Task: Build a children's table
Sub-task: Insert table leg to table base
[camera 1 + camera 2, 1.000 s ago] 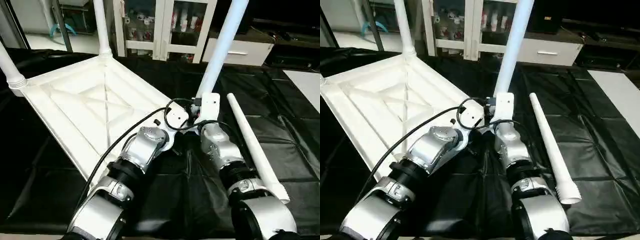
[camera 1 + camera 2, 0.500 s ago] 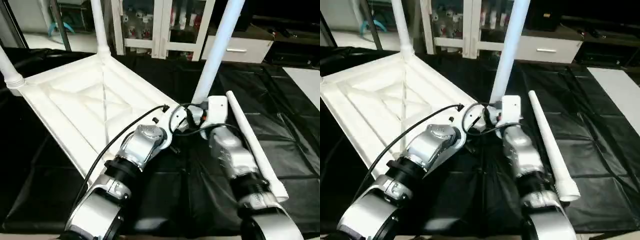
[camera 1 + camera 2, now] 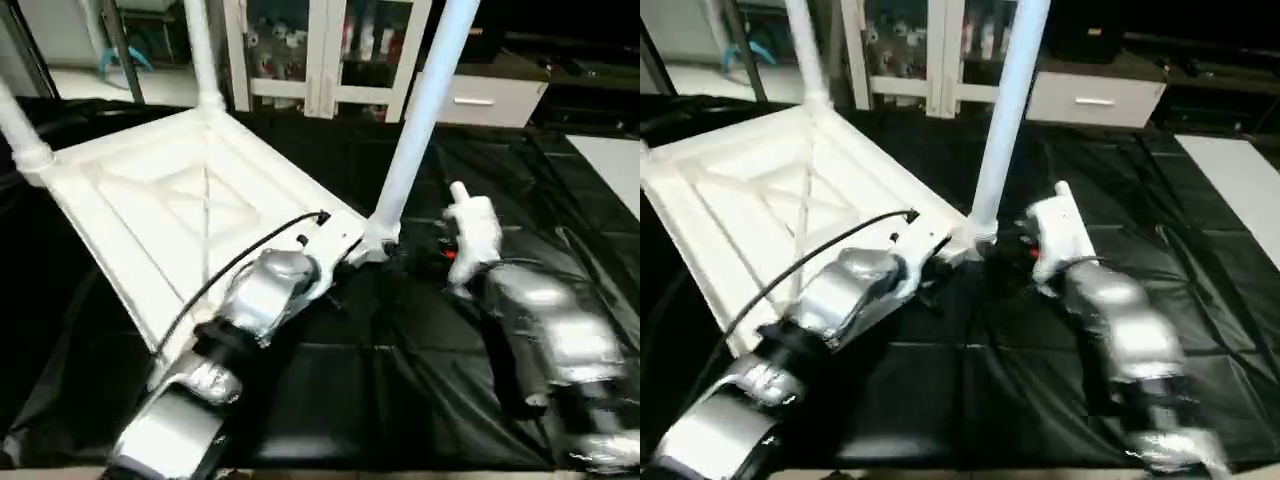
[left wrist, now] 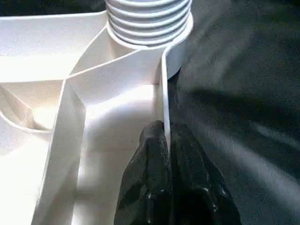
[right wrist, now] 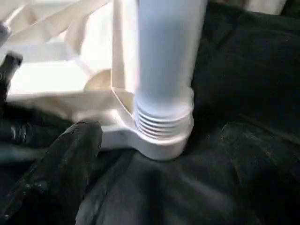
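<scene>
Three legs stand in their corner sockets on the upturned tabletop (image 3: 190, 215), which lies ribs-up on the black-covered worktable (image 3: 400, 380): two at the far corners, and the near leg (image 3: 415, 120) rising from the right-hand socket. Beyond the right forearm, only the tip of the fourth leg (image 3: 458, 190) is visible lying on the cover; one corner is left to fill.

Left gripper (image 4: 166, 140): fingers pressed together, pinching the thin edge wall of the tabletop just beside the right-hand socket (image 4: 150, 28). Good anchor; judged worth keeping clamped so the slab does not skate on the cloth.

Right gripper (image 5: 154, 140): fingers spread wide, one finger (image 5: 70, 154) low beside the ribbed collar of the near leg, not touching it.

Step in hand, by my reading: leaving the seated leg and going for the loose one. Advice: clear the upright leg without knocking it, grasp the loose leg toward its middle, and bring it upright before the socket.
</scene>
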Robot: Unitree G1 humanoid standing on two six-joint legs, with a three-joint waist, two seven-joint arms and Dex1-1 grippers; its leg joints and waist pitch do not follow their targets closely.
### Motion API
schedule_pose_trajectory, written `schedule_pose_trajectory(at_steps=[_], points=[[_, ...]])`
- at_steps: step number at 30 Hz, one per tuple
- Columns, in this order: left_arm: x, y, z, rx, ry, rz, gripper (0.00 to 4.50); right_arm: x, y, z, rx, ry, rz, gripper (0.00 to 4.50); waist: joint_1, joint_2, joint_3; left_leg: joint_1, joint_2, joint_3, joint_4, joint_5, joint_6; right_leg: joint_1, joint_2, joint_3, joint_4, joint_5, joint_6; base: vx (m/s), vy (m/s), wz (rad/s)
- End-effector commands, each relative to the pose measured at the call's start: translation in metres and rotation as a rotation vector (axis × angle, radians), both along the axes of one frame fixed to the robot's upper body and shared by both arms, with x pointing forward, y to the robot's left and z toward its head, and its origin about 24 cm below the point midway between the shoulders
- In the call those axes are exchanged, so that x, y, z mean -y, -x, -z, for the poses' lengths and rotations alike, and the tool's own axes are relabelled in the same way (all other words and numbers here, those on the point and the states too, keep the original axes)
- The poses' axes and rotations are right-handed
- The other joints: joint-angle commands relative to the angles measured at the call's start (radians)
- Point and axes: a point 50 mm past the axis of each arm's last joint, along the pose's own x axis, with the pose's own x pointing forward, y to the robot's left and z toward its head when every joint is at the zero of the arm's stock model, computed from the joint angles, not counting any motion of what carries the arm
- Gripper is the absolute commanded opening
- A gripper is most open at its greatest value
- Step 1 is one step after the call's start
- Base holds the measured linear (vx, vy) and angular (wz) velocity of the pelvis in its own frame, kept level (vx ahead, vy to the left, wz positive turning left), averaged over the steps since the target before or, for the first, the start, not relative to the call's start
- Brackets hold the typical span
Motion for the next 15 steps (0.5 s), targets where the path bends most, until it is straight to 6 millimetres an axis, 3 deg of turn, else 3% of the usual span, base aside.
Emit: schedule_pose_trajectory(at_steps=[1,7,8,10,15], points=[[-0.004,0.011,0.013,-0.052,-0.008,0.075,0.00,-0.001,0.006,-0.007,0.012,-0.012,-0.107,4.42,0.013,-0.006,-0.055,0.008,0.101,-0.042,-0.047,-0.070,0.140,0.051,-0.106,0.072,-0.073,0.097,-0.249,0.000,0.000,0.00],[-0.017,0.037,0.015,-0.114,-0.022,0.311,0.00,0.008,0.019,-0.010,-0.004,0.038,-0.281,4.42,0.025,-0.002,-0.055,0.011,0.106,-0.042,-0.049,-0.075,0.123,0.047,-0.106,0.074,-0.069,0.078,-0.256,0.000,0.000,0.00],[-0.017,0.038,0.015,-0.116,-0.023,0.317,0.00,0.008,0.019,-0.010,-0.005,0.037,-0.286,4.42,0.024,-0.007,-0.055,0.011,0.105,-0.041,-0.049,-0.072,0.124,0.046,-0.103,0.073,-0.069,0.079,-0.257,0.000,0.000,0.00],[-0.024,0.050,0.013,-0.155,-0.030,0.436,0.00,0.007,0.024,-0.011,-0.039,0.029,-0.370,4.42,0.029,-0.005,-0.055,0.013,0.105,-0.040,-0.048,-0.068,0.121,0.043,-0.103,0.074,-0.068,0.078,-0.261,0.000,0.000,0.00],[-0.030,0.062,0.011,-0.220,-0.036,0.526,0.00,0.005,0.028,-0.010,-0.069,0.039,-0.437,4.42,0.043,0.001,-0.055,0.022,0.107,-0.037,-0.048,-0.063,0.101,0.036,-0.098,0.073,-0.060,0.081,-0.268,0.000,0.000,0.00]])
